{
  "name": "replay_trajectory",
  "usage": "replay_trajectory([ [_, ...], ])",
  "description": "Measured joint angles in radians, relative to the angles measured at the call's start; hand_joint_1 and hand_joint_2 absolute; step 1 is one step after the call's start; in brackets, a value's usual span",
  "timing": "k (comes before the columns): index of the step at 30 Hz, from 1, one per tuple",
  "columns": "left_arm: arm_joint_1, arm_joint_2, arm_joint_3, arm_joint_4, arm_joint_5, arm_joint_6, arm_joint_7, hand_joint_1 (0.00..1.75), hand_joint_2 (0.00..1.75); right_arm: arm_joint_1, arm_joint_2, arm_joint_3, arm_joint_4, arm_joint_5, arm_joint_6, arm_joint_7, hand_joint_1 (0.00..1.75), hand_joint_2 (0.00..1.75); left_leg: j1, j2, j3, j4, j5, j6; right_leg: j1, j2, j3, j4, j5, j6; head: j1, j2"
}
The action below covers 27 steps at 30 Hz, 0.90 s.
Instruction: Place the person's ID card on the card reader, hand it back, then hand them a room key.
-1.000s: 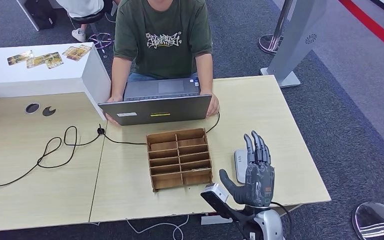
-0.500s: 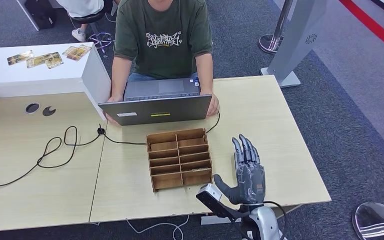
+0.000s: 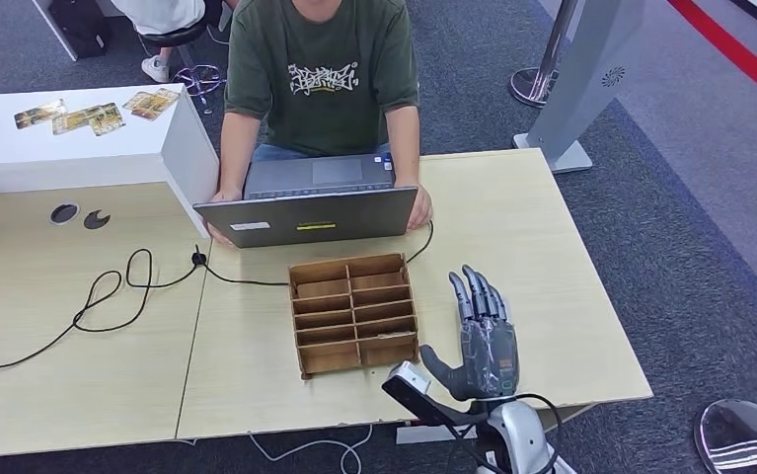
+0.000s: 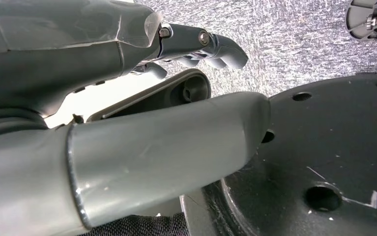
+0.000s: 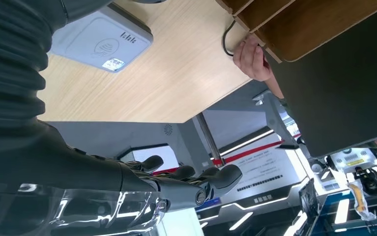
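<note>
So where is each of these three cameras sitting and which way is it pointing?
Head view: high on the body, looking down at the table, organizer, laptop, person; right hand raised, empty.
Left wrist view: behind the left hand, facing carpet.
Right wrist view: behind the right hand, looking across the card reader.
Head and right wrist views share table, organizer, laptop.

Light wooden table [image 3: 542, 227] on grey carpet [image 3: 690, 227] (red stripe [image 3: 739, 54] at right)

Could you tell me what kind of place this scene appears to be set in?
Probably a mock hotel check-in desk in an exhibition or lab hall: a card reader and a wooden slotted organizer sit on the table, with a person at a laptop and a queue-barrier post behind.
</note>
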Motion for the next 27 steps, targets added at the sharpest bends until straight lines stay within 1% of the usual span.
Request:
replay_trajectory([
  [5,0.0,0.0,0.0,0.0,0.0,0.001,0.0,0.0,0.0,-0.019,0.0,0.016,0.025,0.031,0.015,0.02,0.0,1.75,0.0,0.0,0.0,0.0,0.0,0.0,0.0,0.0,0.0,0.0,0.0,0.0,0.0,0.0],
  [15,0.0,0.0,0.0,0.0,-0.001,0.0,0.001,0.0,0.0,-0.059,0.001,0.061,0.1,0.036,0.044,0.023,0.0,1.75,0.0,0.0,0.0,0.0,0.0,0.0,0.0,0.0,0.0,0.0,0.0,0.0,0.0,0.0],
  [27,0.0,0.002,0.0,0.0,-0.002,-0.002,0.003,0.0,0.0,-0.107,0.006,0.106,0.165,-0.007,0.073,0.027,0.0,1.75,0.0,0.0,0.0,0.0,0.0,0.0,0.0,0.0,0.0,0.0,0.0,0.0,0.0,0.0],
])
